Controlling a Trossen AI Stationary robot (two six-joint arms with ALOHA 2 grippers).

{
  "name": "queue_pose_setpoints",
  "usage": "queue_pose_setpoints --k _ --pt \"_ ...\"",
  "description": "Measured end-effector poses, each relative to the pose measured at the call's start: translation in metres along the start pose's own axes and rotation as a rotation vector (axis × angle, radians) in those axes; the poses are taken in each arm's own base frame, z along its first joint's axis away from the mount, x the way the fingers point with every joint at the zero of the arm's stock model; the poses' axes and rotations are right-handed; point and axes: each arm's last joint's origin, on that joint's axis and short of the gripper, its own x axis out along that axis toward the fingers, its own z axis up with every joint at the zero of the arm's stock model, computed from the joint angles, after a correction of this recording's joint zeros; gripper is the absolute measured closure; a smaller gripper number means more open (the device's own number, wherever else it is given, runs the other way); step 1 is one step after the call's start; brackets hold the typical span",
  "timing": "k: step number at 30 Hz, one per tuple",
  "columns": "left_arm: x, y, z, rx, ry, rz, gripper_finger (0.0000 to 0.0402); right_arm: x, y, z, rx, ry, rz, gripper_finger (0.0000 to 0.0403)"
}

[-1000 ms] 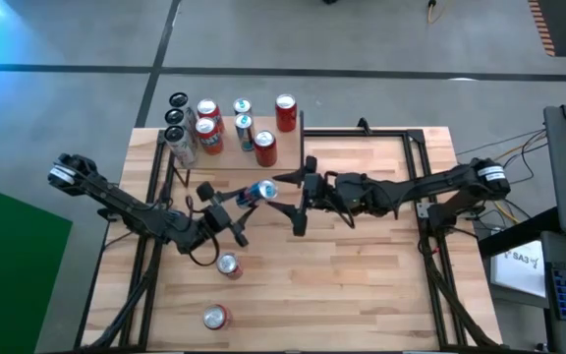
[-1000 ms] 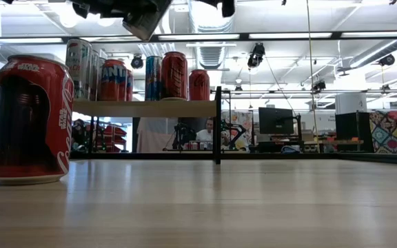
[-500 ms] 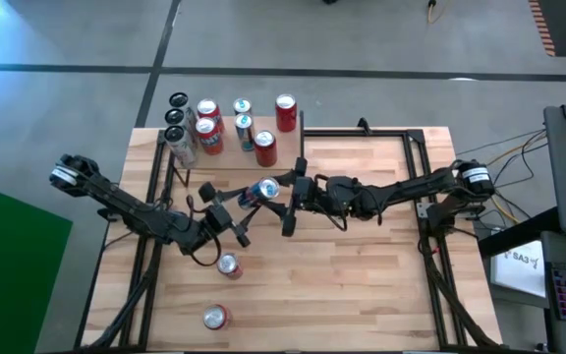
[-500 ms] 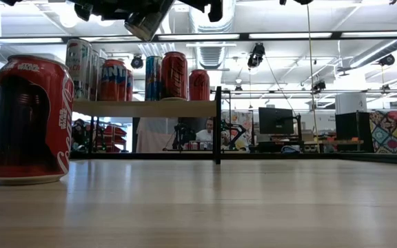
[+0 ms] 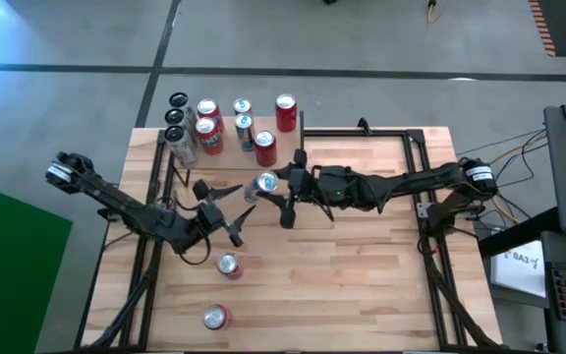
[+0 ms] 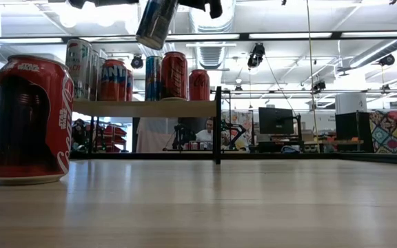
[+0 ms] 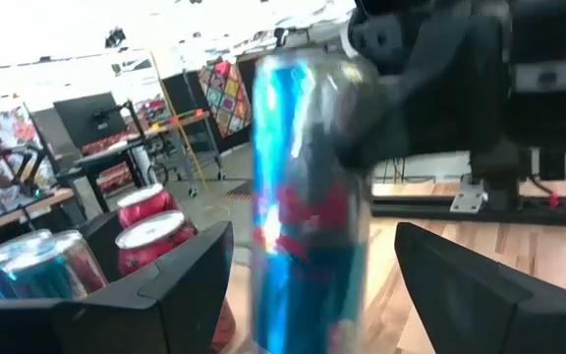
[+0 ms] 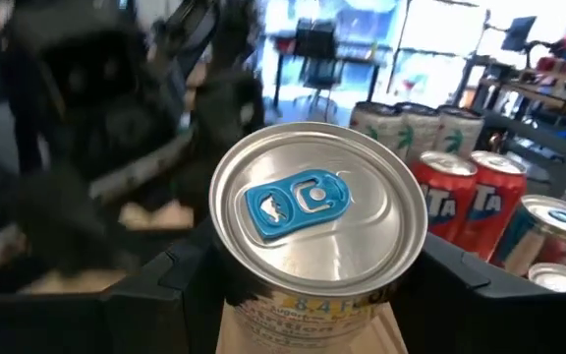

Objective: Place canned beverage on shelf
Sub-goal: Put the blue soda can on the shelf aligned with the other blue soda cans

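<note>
The left gripper hung with its fingers spread wide and empty, above the butcher-block wooden tabletop, just left of the slim blue-and-silver beverage can. That can was pinched in the right gripper, held in the air near the small light-wood shelf, which carried several red and blue cans. Two red cans stood on the tabletop.
</note>
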Motion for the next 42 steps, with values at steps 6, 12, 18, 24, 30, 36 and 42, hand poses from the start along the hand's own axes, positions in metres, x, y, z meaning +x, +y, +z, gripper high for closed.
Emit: queue_pose_setpoints --k 6,12,18,24,30,36,42 --pt "-0.016 0.020 0.019 -0.002 -0.044 -0.023 0.0132 0.001 -0.009 0.025 -0.083 0.104 -0.003 0.0195" --pt "-0.032 0.046 0.033 -0.057 -0.077 -0.040 0.0132 0.001 -0.023 0.049 -0.090 0.101 0.044 0.0195" --pt "-0.040 0.069 0.041 -0.109 -0.101 -0.033 0.0132 0.004 -0.044 0.058 -0.073 0.073 0.080 0.0195" --pt "-0.047 0.087 0.046 -0.109 -0.124 -0.021 0.0132 0.026 -0.062 0.054 -0.054 0.071 0.122 0.0195" --pt "-0.050 0.091 0.040 -0.049 -0.092 -0.047 0.0132 0.052 -0.071 0.048 -0.121 0.108 0.257 0.0195" --pt "-0.055 0.083 0.032 -0.029 -0.146 -0.442 0.0132 0.062 -0.070 0.042 -0.292 0.214 0.558 0.0195" --pt "-0.055 0.070 0.029 -0.076 -0.151 -0.630 0.0132 0.062 -0.053 0.040 -0.308 0.283 0.766 0.0193"
